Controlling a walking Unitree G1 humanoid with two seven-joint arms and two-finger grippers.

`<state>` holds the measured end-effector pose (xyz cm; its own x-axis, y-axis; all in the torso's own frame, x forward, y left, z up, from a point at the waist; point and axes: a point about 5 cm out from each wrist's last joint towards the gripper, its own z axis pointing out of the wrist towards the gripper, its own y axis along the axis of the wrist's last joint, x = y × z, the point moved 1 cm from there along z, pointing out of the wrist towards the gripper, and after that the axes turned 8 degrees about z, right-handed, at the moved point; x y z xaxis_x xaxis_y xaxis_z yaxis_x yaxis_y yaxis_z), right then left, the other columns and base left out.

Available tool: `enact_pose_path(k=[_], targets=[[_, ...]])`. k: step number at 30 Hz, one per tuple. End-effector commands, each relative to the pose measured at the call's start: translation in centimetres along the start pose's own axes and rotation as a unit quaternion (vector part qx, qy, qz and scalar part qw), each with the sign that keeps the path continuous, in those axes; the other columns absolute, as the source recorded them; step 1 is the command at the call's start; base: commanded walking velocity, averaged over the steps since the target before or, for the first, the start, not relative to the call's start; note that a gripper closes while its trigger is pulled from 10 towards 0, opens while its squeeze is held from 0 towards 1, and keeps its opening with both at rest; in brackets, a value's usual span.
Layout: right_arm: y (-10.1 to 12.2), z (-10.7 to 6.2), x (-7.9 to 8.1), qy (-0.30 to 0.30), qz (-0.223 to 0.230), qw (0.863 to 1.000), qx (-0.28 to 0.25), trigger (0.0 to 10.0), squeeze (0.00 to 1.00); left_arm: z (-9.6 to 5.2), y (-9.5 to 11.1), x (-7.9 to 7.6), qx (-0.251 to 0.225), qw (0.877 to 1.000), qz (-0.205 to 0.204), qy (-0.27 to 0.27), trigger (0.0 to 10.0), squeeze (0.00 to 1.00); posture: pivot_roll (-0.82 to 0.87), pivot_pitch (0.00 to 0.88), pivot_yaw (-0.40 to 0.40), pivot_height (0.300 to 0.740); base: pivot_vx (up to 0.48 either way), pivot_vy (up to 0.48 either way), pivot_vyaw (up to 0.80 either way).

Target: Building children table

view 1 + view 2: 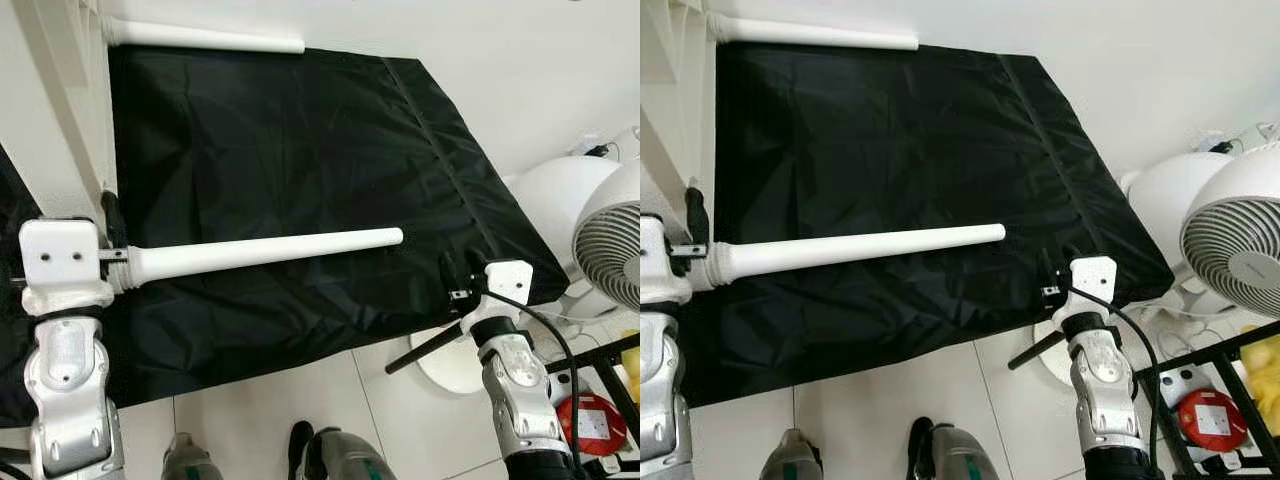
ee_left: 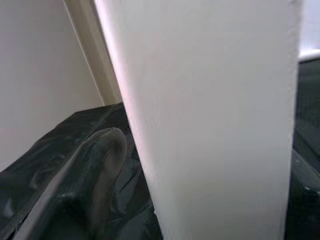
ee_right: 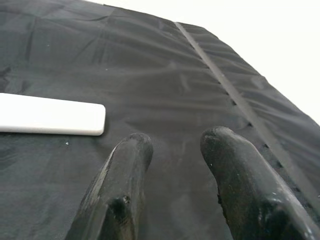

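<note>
The step in hand looks like fitting a table leg. The left gripper [image 1: 112, 262] is clenched on the corner of the white table frame, beside the thick end of a white table leg [image 1: 265, 250], which lies nearly level across the black sheet [image 1: 300, 150] and points toward three o'clock. In the left wrist view the flat white table frame crosses close in front of the lens, with one black finger [image 2: 102, 165] beside it.

The right gripper [image 3: 175, 165] hovers with its fingers parted and nothing between them, at about four o'clock on the sheet, near the leg's slim tip [image 3: 75, 116] but apart from it.

A second white leg [image 1: 205, 38] lies at twelve o'clock along the sheet's far edge.

The next move probably calls for letting go of the frame and backing the left gripper off, perhaps with the free gripper steadying the tip.

Both legs are smooth, matte, round and tapered, likely painted wood. The sheet is thin, creased, slightly glossy fabric with a stitched seam. A white fan [image 1: 610, 245] stands at three o'clock on pale glossy floor tiles [image 1: 330, 410].
</note>
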<state>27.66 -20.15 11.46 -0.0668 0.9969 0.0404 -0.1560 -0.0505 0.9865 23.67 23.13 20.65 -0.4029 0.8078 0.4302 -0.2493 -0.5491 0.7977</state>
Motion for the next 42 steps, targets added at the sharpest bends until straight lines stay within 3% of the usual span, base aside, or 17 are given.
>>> enact_pose_path(k=[1,9,10,19,21,29,36,39,40,41,42], targets=[[-0.4,-0.4,-0.4,-0.012,0.002,1.0,0.005,10.0,0.0,-0.7,-0.2,-0.6,-0.006,1.0,-0.008,-0.018,10.0,0.0,0.11,0.13,-0.134,0.74,0.0,0.0,0.0],[-1.0,-0.3,0.3,-0.005,0.009,1.0,0.009,10.0,0.0,-2.7,-0.2,-0.9,-0.026,0.997,-0.003,-0.079,10.0,0.0,0.14,0.123,-0.122,0.74,0.0,0.0,0.0],[-1.1,-0.2,0.4,-0.004,0.009,1.0,0.011,10.0,0.0,-3.4,-0.2,-1.2,-0.019,0.995,-0.017,-0.092,10.0,0.0,0.16,0.123,-0.118,0.74,0.0,0.0,0.0],[-1.4,-0.1,0.8,0.002,0.012,1.0,0.011,10.0,0.0,-4.5,0.0,-1.3,-0.034,0.992,-0.03,-0.119,10.0,0.0,0.16,0.124,-0.117,0.74,0.0,0.0,0.0],[-1.6,-0.2,0.9,0.002,0.014,1.0,0.013,10.0,0.0,-6.1,-0.4,-1.3,-0.018,0.99,-0.035,-0.134,10.0,0.0,0.18,0.13,-0.108,0.74,0.0,0.0,0.0],[-2.1,-0.2,1.2,0.005,0.017,1.0,0.017,10.0,0.0,-8.6,-1.0,-1.2,0.005,0.985,-0.03,-0.17,10.0,0.0,0.2,0.127,-0.105,0.74,0.0,0.0,0.0],[-2.0,0.1,1.4,0.006,0.012,1.0,0.011,10.0,0.0,-8.2,-1.9,-1.2,-0.008,0.981,-0.017,-0.193,10.0,0.0,0.21,0.121,-0.108,0.74,0.0,0.0,0.0],[-0.6,0.7,1.6,-0.009,-0.002,1.0,-0.029,10.0,0.0,-6.4,-1.3,-3.9,-0.045,0.968,-0.033,-0.244,10.0,0.0,0.2,0.107,-0.103,0.74,0.0,0.0,0.0],[-0.6,0.7,1.6,-0.009,-0.002,1.0,-0.029,10.0,0.0,-6.4,-1.3,-3.9,-0.045,0.968,-0.033,-0.244,10.0,0.0,0.2,0.107,-0.103,0.74,0.0,0.0,0.0],[0.0,0.8,1.8,-0.015,0.0,0.999,-0.041,10.0,0.0,-6.3,-1.3,-5.2,-0.039,0.959,-0.077,-0.271,10.0,0.0,0.19,0.092,-0.094,0.74,0.0,0.0,0.0],[0.0,0.8,1.8,-0.015,0.0,0.999,-0.041,10.0,0.0,-6.3,-1.3,-5.2,-0.039,0.959,-0.077,-0.271,10.0,0.0,0.19,0.092,-0.094,0.74,0.0,0.0,0.0]])
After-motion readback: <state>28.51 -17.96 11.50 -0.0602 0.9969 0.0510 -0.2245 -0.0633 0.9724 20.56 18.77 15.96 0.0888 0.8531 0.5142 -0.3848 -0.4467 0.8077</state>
